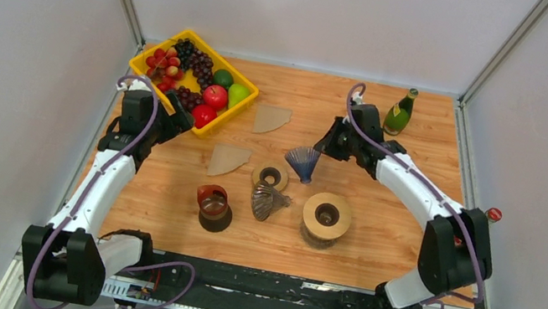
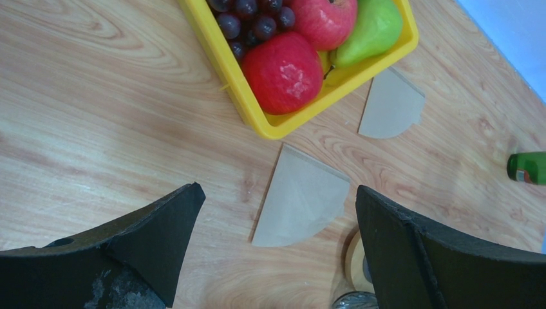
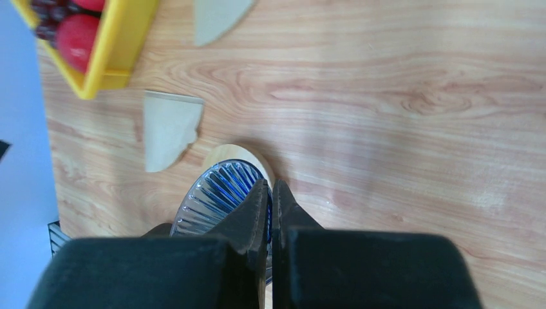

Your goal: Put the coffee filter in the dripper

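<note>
Two beige coffee filters lie flat on the wooden table: one [image 1: 229,159] [image 2: 302,196] [image 3: 167,125] near the middle, the other [image 1: 271,118] [image 2: 391,106] beside the yellow basket. My left gripper [image 1: 178,122] [image 2: 277,193] hangs open above the table, and the nearer filter shows between its fingers, untouched. A blue ribbed glass dripper [image 1: 302,162] [image 3: 216,193] is lifted and tilted over a wooden ring [image 1: 271,176]. My right gripper [image 1: 323,148] [image 3: 271,187] is shut on its rim.
A yellow basket [image 1: 142,62] of fruit stands at the back left. A grey ribbed dripper [image 1: 265,201] lies on its side mid-table, between a brown cup [image 1: 212,201] and a round wooden stand [image 1: 326,217]. A green bottle [image 1: 400,113] stands at the back right.
</note>
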